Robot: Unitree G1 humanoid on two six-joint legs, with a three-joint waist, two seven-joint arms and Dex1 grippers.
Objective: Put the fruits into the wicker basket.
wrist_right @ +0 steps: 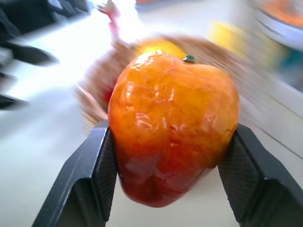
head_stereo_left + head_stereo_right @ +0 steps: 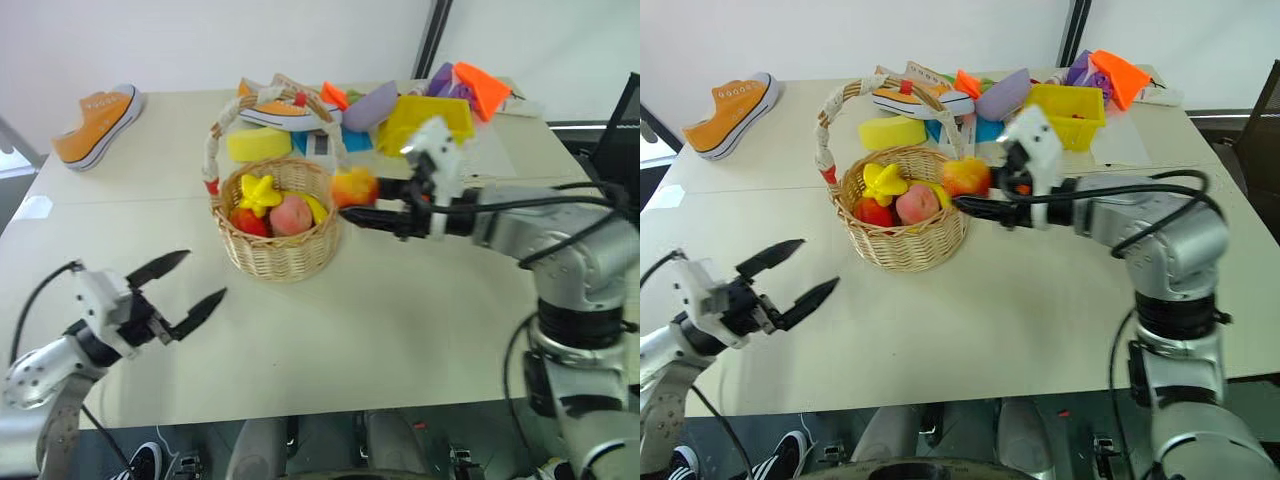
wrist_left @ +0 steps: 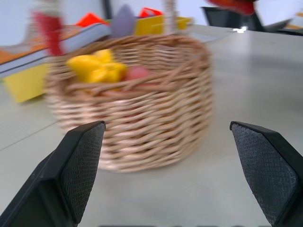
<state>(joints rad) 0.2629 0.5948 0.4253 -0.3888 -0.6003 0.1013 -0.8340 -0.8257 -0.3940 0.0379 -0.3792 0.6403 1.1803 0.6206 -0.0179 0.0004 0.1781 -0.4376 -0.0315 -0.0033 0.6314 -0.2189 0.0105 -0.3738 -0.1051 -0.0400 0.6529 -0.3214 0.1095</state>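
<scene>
The round wicker basket [image 2: 280, 250] stands mid-table under its tall arched handle [image 2: 212, 150]. Inside it lie a yellow star fruit [image 2: 258, 192], a pink peach-like fruit [image 2: 291, 214] and a red one [image 2: 249, 222]. My right gripper [image 2: 352, 203] is shut on a red-orange, yellow-tinged fruit [image 1: 173, 127] and holds it in the air just beside the basket's right rim. My left gripper [image 2: 190, 285] stands open low at the front left, pointing toward the basket [image 3: 137, 104], with nothing between its fingers [image 3: 78, 165].
Behind the basket lie a yellow sponge block [image 2: 258, 144], a white-and-orange shoe [image 2: 285, 112], a yellow plastic bin [image 2: 425, 120], and purple and orange items. An orange sneaker [image 2: 98, 126] sits at the far left. Bare tabletop [image 2: 380, 320] spreads in front.
</scene>
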